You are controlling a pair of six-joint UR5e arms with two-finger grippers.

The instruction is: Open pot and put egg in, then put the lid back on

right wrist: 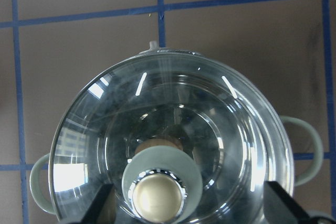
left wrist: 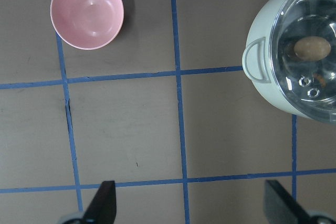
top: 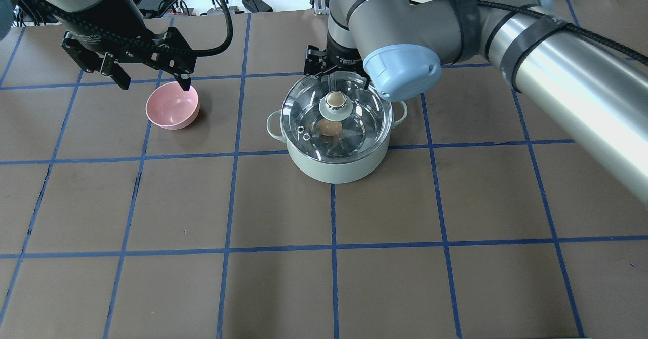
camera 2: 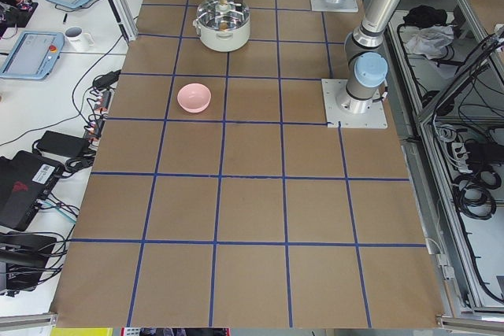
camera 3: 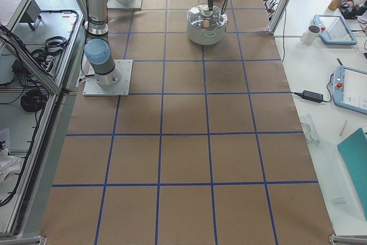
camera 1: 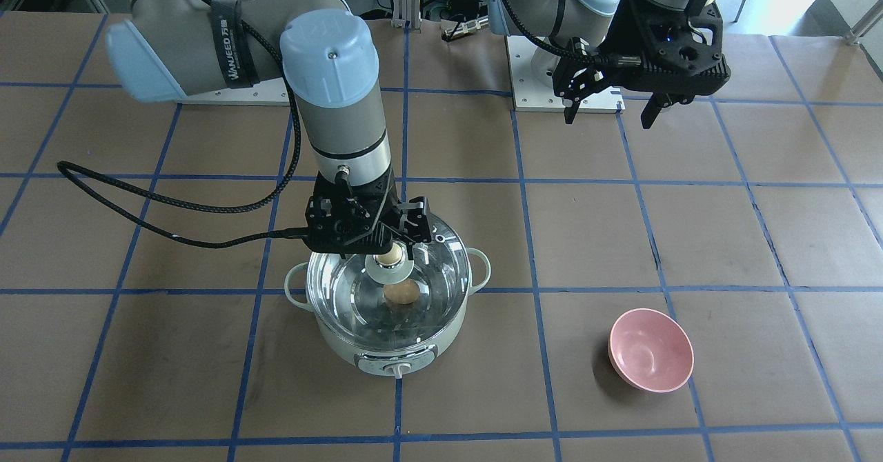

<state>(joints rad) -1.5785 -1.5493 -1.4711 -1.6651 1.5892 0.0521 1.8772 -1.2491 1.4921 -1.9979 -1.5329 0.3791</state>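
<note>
The mint-green pot [camera 1: 386, 362] stands mid-table with the glass lid [camera 1: 434, 289] lying on it. The tan egg [camera 1: 401, 293] lies inside on the steel bottom and shows through the glass, also in the overhead view [top: 329, 127] and the left wrist view [left wrist: 312, 48]. My right gripper [camera 1: 394, 245] is low over the lid, and its open fingers stand on either side of the beige knob [right wrist: 157, 198] without touching it. My left gripper [camera 1: 608, 121] is open and empty, held high near the robot base and away from the pot [left wrist: 262, 93].
An empty pink bowl [camera 1: 650, 349] sits on the brown, blue-taped table, to the robot's left of the pot and below the left gripper [top: 155, 86]. The right arm's black cable [camera 1: 172, 207] loops over the table beside the pot.
</note>
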